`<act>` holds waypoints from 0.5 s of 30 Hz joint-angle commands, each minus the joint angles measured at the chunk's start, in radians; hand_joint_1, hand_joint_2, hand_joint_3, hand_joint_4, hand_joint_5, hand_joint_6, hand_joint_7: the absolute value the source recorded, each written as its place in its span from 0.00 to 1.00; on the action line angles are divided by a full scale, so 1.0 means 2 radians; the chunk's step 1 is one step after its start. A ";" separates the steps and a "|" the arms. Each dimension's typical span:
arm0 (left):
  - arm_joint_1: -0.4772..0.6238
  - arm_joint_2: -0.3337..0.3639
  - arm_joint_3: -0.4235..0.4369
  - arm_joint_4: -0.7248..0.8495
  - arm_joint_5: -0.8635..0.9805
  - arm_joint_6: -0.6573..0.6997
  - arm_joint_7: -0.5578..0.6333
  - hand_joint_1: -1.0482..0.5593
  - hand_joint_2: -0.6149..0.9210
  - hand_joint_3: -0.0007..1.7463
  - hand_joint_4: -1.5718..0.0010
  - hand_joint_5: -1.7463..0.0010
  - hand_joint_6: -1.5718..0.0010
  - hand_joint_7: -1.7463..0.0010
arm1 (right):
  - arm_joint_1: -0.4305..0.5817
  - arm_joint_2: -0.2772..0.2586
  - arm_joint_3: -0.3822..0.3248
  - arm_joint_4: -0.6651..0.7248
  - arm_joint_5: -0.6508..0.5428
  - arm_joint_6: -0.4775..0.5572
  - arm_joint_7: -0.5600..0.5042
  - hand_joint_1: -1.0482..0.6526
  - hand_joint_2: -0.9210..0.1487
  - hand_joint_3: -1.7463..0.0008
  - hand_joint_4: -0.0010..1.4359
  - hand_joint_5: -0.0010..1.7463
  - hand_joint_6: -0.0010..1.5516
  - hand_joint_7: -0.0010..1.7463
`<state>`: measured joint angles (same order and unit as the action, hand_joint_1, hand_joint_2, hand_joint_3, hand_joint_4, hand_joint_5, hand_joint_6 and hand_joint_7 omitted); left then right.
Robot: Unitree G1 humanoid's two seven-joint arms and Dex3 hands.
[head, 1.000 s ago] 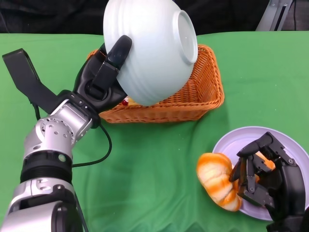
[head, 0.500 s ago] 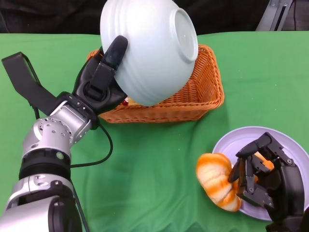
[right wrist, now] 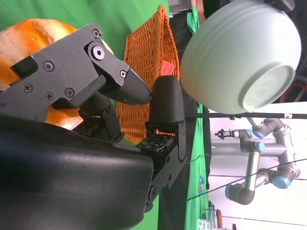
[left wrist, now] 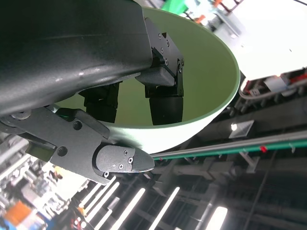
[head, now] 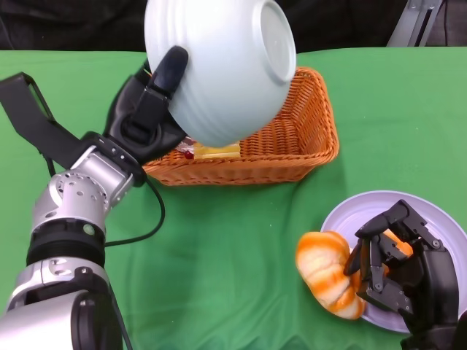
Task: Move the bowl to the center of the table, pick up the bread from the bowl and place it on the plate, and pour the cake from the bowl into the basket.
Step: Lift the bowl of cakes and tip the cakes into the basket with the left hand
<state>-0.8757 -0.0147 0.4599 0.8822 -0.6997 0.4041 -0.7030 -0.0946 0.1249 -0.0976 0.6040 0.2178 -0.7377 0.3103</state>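
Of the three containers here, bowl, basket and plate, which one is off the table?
The bowl: the left hand holds it tipped above the basket. Basket and plate rest on the table.

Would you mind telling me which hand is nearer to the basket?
Left. The left hand holds the bowl tipped right over the basket; the right hand is beside the bread, well away.

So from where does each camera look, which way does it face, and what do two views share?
Head view: above the table, looking down at the basket, plate and bread; the left forearm and both robot hands show.
Right wrist view: behind the right robot hand, facing the basket and the tipped bowl.
Left wrist view: behind the left robot hand, looking into the bowl it grips at the rim.
All three share the bowl; the head and right wrist views also share the basket and bread.
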 commanded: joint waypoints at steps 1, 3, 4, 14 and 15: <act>-0.005 0.009 -0.013 -0.023 0.017 -0.040 -0.016 0.54 1.00 0.22 0.58 0.01 0.54 0.15 | -0.001 -0.002 -0.003 0.002 -0.001 -0.005 -0.005 0.52 0.33 0.31 0.58 1.00 0.35 1.00; 0.000 0.008 -0.022 -0.034 0.028 -0.067 -0.018 0.54 1.00 0.24 0.57 0.01 0.53 0.16 | 0.000 -0.002 -0.002 0.000 -0.003 -0.002 -0.008 0.52 0.33 0.31 0.58 1.00 0.35 1.00; 0.002 0.008 -0.027 -0.039 0.035 -0.083 -0.020 0.54 1.00 0.24 0.56 0.02 0.53 0.16 | 0.000 -0.002 -0.002 -0.001 -0.002 -0.001 -0.007 0.52 0.33 0.31 0.58 1.00 0.35 1.00; 0.039 0.019 -0.093 -0.074 0.138 -0.287 -0.036 0.58 0.83 0.51 0.54 0.00 0.50 0.19 | -0.001 -0.004 -0.002 -0.004 0.005 0.001 0.001 0.52 0.33 0.30 0.57 1.00 0.35 1.00; 0.045 0.020 -0.099 -0.076 0.150 -0.312 -0.034 0.58 0.84 0.52 0.55 0.00 0.51 0.19 | -0.001 -0.003 -0.002 -0.006 0.004 0.003 -0.002 0.53 0.33 0.30 0.57 1.00 0.35 1.00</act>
<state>-0.8045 0.0046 0.2730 0.7565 -0.4234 -0.1564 -0.7676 -0.0952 0.1248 -0.0981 0.6046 0.2186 -0.7371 0.3117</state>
